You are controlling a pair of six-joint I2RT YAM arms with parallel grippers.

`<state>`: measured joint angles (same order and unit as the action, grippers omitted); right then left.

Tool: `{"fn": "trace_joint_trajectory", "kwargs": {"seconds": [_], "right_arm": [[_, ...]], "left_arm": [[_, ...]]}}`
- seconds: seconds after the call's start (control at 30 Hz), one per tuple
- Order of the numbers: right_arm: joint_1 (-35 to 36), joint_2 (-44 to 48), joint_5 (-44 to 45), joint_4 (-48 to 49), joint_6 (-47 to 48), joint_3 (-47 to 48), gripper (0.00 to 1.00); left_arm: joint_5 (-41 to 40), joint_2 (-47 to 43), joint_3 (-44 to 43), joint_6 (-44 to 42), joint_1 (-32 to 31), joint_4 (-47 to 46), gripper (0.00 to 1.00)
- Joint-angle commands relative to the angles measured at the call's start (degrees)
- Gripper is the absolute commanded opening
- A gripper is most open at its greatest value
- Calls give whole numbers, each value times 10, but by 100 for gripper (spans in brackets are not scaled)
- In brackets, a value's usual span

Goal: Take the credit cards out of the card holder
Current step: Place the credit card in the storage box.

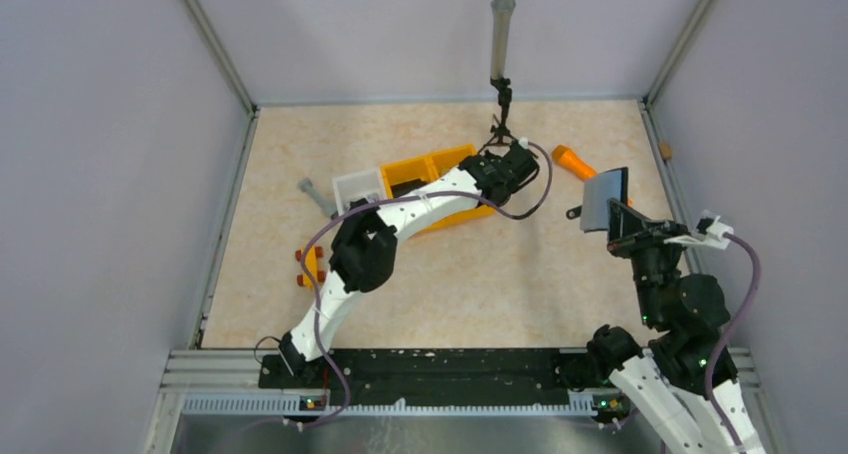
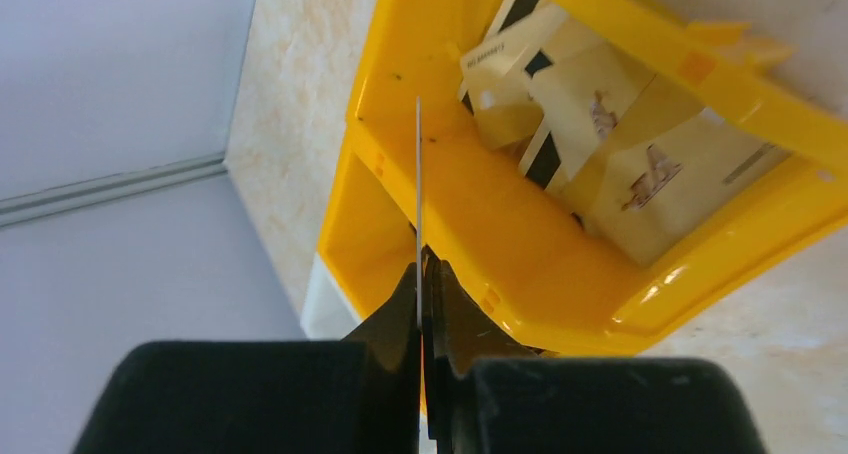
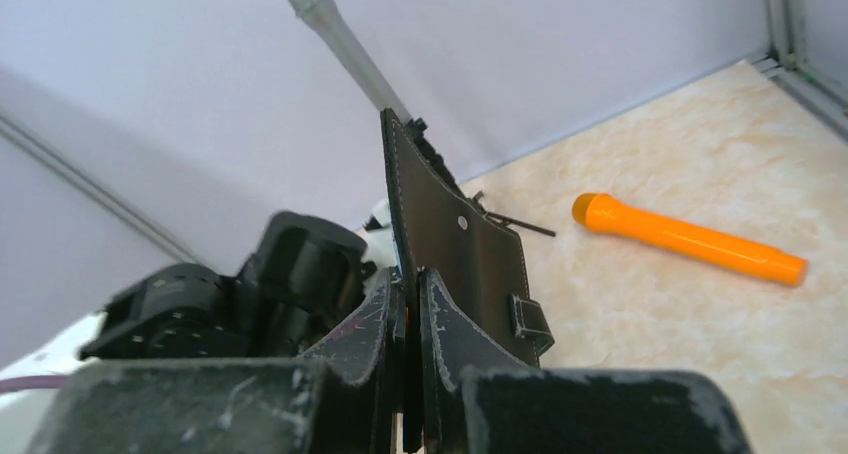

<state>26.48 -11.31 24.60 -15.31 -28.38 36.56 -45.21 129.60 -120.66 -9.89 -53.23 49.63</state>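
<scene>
While your right gripper is clamped on the card holder, lifting it upright off the table at the right side, your left gripper pinches one credit card edge-on over the yellow bin — other cards already lie inside.

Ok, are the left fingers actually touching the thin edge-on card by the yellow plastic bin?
Touching. Left wrist view shows the thin edge-on card running down between the two black left fingers, both pressed against it, no gap.
</scene>
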Motion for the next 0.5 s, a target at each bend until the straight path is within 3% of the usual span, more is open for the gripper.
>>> {"fn": "trace_joint_trajectory", "kwargs": {"seconds": [0.0,0.47], "right_arm": [[-3,38,72,-19,28,35,0],[-3,64,83,-44,6,43,0]], "left_arm": [[-91,18,-30,-103,2,15,0],[-103,99,-46,-181,10,-72,1]]}}
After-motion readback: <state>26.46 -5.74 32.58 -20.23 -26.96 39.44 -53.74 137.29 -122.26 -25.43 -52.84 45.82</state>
